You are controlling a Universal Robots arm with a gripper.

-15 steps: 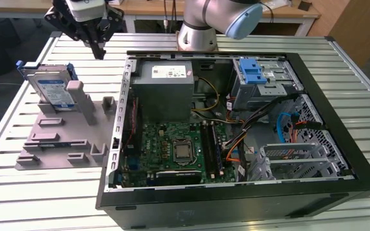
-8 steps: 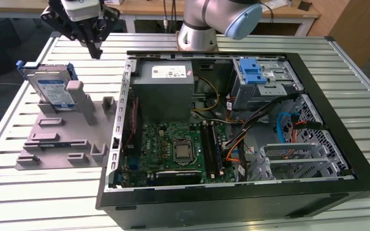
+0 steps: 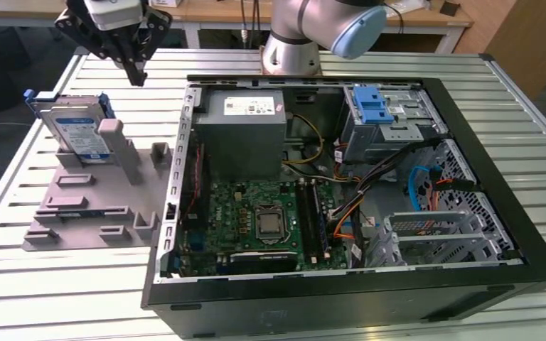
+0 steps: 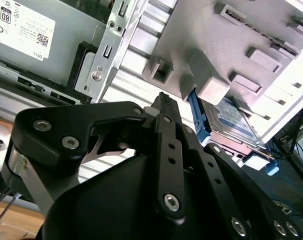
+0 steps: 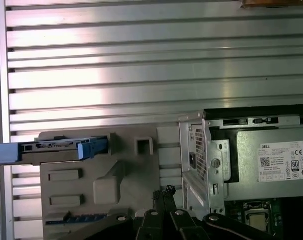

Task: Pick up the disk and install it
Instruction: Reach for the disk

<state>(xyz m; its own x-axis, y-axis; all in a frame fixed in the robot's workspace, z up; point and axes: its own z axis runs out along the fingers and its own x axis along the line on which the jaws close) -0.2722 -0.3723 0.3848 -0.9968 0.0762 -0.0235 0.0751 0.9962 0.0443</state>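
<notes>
The disk [image 3: 76, 132], a silver drive in a blue carrier frame, stands on edge in a slot at the far end of a grey fixture [image 3: 93, 213] at the exterior view's left. My gripper [image 3: 138, 75] hangs above the table beyond the fixture, between it and the open computer case [image 3: 463, 213]. Its fingers are shut with nothing between them, well apart from the disk. In the first wrist view the disk [image 5: 51, 149] shows edge-on and the gripper [image 5: 167, 191] points at the fixture's side [image 5: 136, 180]. In the second wrist view the disk [image 4: 231, 117] lies past the gripper [image 4: 164, 100].
Inside the case sit a grey power supply box [image 3: 244, 135], a motherboard [image 3: 259, 217] and a drive cage with a blue latch strip [image 3: 372, 106]. The slatted metal table [image 3: 83, 284] runs around both. The arm's base [image 3: 292, 57] stands behind the case.
</notes>
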